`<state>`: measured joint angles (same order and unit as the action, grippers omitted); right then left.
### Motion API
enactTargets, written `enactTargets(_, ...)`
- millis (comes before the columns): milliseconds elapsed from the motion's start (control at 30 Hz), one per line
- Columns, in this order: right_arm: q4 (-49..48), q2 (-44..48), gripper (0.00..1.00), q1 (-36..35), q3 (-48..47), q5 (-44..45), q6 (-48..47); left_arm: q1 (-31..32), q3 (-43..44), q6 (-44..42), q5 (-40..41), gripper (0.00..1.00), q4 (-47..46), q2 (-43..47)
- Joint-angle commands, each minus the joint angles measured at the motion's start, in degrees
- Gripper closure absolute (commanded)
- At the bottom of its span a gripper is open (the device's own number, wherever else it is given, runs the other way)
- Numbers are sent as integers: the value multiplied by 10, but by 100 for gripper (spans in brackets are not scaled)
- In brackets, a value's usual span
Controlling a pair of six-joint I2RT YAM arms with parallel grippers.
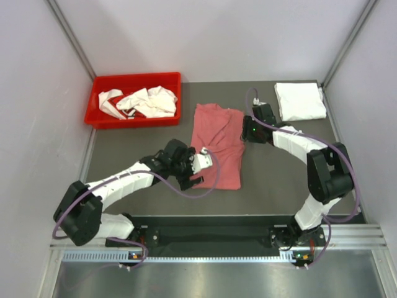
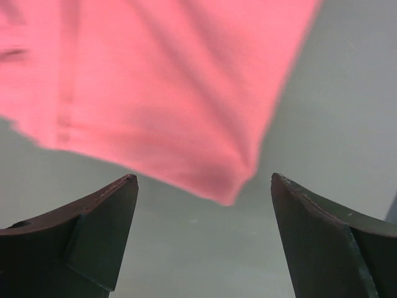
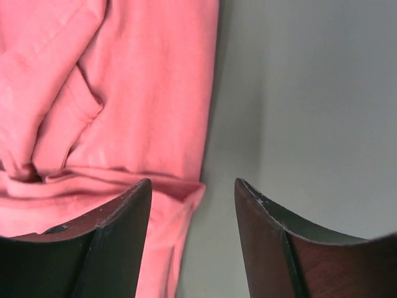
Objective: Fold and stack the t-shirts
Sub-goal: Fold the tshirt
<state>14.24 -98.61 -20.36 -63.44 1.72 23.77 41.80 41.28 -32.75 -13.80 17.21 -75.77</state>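
Note:
A pink t-shirt (image 1: pixel 217 139) lies partly folded in the middle of the grey mat. My left gripper (image 1: pixel 202 164) is open at the shirt's lower left edge. In the left wrist view a corner of the shirt (image 2: pixel 167 81) points down between the open fingers of the gripper (image 2: pixel 205 181), and nothing is held. My right gripper (image 1: pixel 246 129) is open at the shirt's right edge. In the right wrist view the shirt's folded edge (image 3: pixel 142 93) lies by the left finger of the gripper (image 3: pixel 192 184), and nothing is held. A folded white t-shirt (image 1: pixel 299 101) lies at the back right.
A red bin (image 1: pixel 133 122) at the back left holds crumpled white t-shirts (image 1: pixel 146 101). Grey walls close in the mat (image 1: pixel 273 180) on the left, back and right. A purple cable loops from the left arm over the shirt's lower part.

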Motion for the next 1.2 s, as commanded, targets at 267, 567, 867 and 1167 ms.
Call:
enactTargets(267,25,219,44,-91,131,43,75,-86,53,23,98,26,-168,-90)
enactTargets(567,25,287,41,-195,227,72,215,-87,49,9,151,30,-296,-136)
enactTargets(867,3,277,35,-225,298,48,278,-98,50,8,98,31,-292,-179)
enactTargets(1167,-32,265,51,-235,348,2,316,-102,64,23,129,46,-314,-185)
